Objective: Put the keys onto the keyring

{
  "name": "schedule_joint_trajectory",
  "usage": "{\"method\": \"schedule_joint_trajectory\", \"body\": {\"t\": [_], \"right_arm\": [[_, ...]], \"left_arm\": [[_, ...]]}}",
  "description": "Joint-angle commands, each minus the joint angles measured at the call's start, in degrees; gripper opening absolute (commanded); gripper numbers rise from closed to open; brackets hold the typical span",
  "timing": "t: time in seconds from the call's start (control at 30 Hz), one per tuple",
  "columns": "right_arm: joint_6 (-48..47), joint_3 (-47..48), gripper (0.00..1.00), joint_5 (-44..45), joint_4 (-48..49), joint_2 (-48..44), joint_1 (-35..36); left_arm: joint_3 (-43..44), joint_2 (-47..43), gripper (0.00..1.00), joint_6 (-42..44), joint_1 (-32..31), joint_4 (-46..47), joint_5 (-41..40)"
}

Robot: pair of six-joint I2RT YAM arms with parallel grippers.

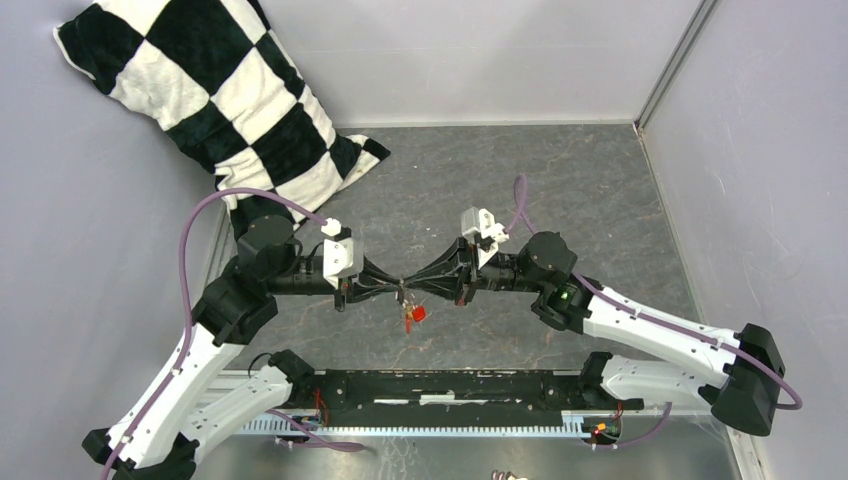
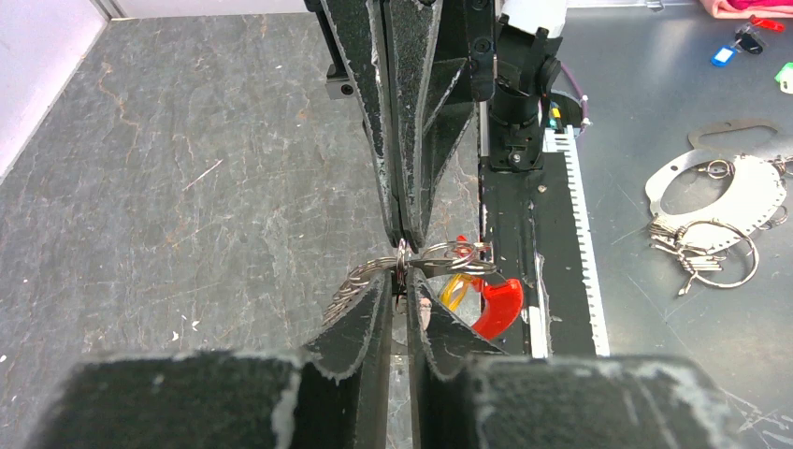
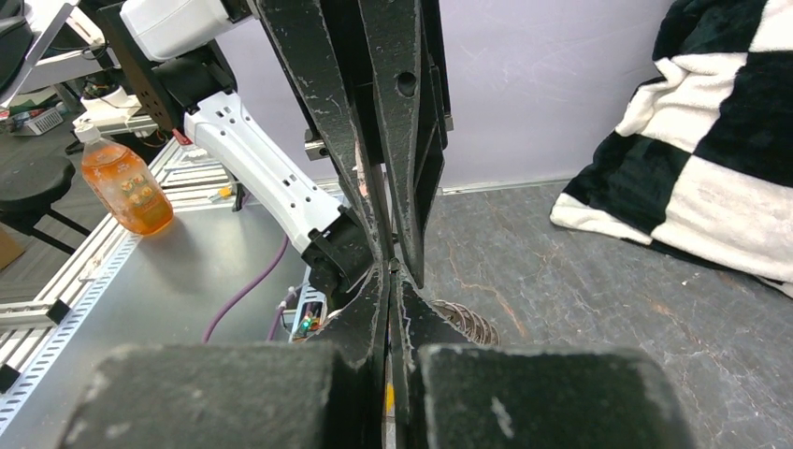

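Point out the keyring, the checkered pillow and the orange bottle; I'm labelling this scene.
keyring (image 2: 360, 281), left wrist view, on its silvery wire coils.
checkered pillow (image 1: 220, 100), top external view, near its middle.
orange bottle (image 3: 126, 192), right wrist view, on its orange body.

Keyring (image 2: 425, 254) raised clear of the tabletop (image 2: 187, 187).
Thin grey wire loop, roughly level; red-headed key (image 2: 497, 307) and yellow-headed key (image 2: 454, 290) hanging just below, close together.
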Motion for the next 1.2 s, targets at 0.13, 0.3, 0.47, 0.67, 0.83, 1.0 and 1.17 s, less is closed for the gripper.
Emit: {"method": "schedule_joint_trajectory", "body": {"t": [0.13,0.3,0.47,0.67,0.83,1.0,1.17], "right_arm": [[0.93,3.65,0.0,-0.96,2.82,0.58,0.05],[-4.06,7.48,0.22,0.51,-7.34,-0.27,-0.08],[-18.31,21.69,0.41,-0.09,-36.28,3.85,-0.15],[-26.25,31.81,0.4,0.26,-54.17,9.9,-0.18],[-27.27,33.33,0.4,-0.11,-55.75,11.04,-0.17],[-26.67,33.77,0.38,-0.77,-54.33,12.23,-0.12],[-25.18,32.49,0.36,-1.2,-50.93,12.24,-0.1]], "left_arm": [[-0.15,-0.01,0.11,-0.2,0.11,2.13,1.93],[-0.23,-0.35,0.02,1.33,0.11,1.01,0.41],[-0.47,-0.73,0.02,4.4,0.11,-1.38,-0.6],[-0.23,-0.45,0.02,6.36,0.11,-2.37,-2.41],[0.11,-0.07,0.02,6.72,0.11,-2.56,-3.64],[0.12,0.47,0.02,6.51,0.09,-2.57,-3.79],[0.04,0.92,0.02,6.59,0.1,-2.75,-3.83]]}}
